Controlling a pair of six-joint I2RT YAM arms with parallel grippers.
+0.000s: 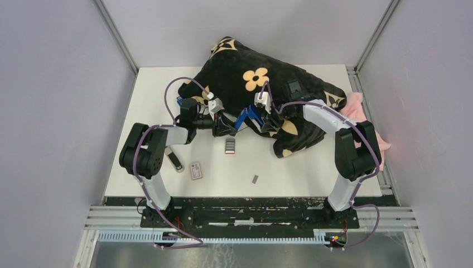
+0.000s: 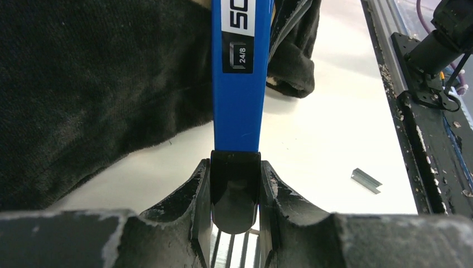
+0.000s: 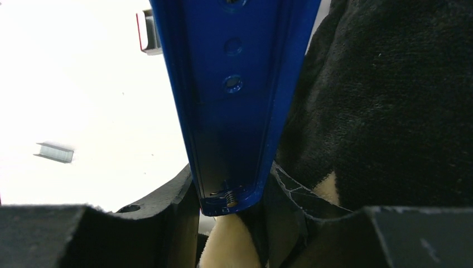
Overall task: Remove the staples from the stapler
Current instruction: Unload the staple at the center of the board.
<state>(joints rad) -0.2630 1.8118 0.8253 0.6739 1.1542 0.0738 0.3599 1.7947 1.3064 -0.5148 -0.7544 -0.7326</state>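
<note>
Your left jaws and right jaws each grip one end of the blue stapler [image 1: 247,118], part-closed around it. Loose staples [image 1: 255,179] lie on the table [image 1: 312,173], well apart from the stapler's near side.

plain grey walls [image 1: 50,111], white table [image 1: 312,173]

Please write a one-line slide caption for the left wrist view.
The left gripper clamps the black end of the blue stapler; one staple strip lies loose on the white table.
</note>
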